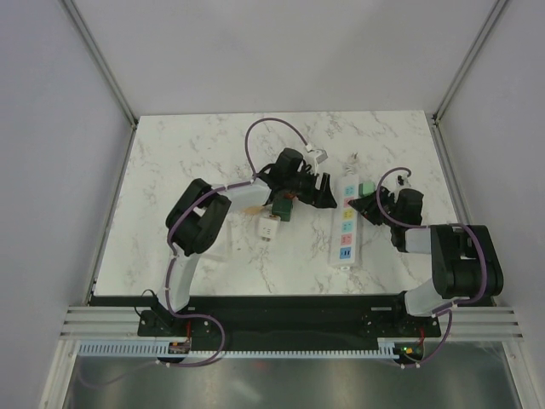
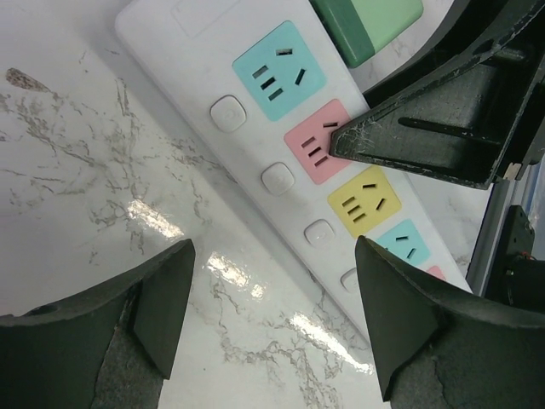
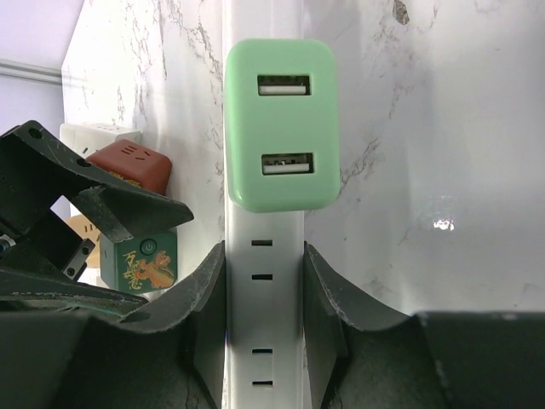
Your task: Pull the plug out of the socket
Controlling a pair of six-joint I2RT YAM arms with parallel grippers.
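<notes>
- In my overhead view the socket (image 1: 346, 223) lies lengthwise right of centre on the marble table (image 1: 213, 145), with its pastel outlet squares facing up.
- The green plug (image 1: 364, 188) sits at the socket's upper end, on its right edge. In the right wrist view it fills the upper middle, shows two USB ports, and is seated on the socket.
- My right gripper (image 3: 264, 256) is narrowed onto the socket. Both fingers press against its sides just below the green plug, at the lower centre of that frame.
- My left gripper (image 2: 272, 247) stands wide and holds nothing. Its fingers frame the bottom of the left wrist view with bare marble between them, and the socket runs diagonally past the right-hand one.
- In that same view a dark finger (image 2: 426, 128) of the right gripper overlaps the corner of the pink outlet (image 2: 311, 149), right of centre.
- A white cube (image 1: 268, 228) and a green cube (image 1: 283, 210) lie near the centre of the overhead view, left of the socket and apart from it.
</notes>
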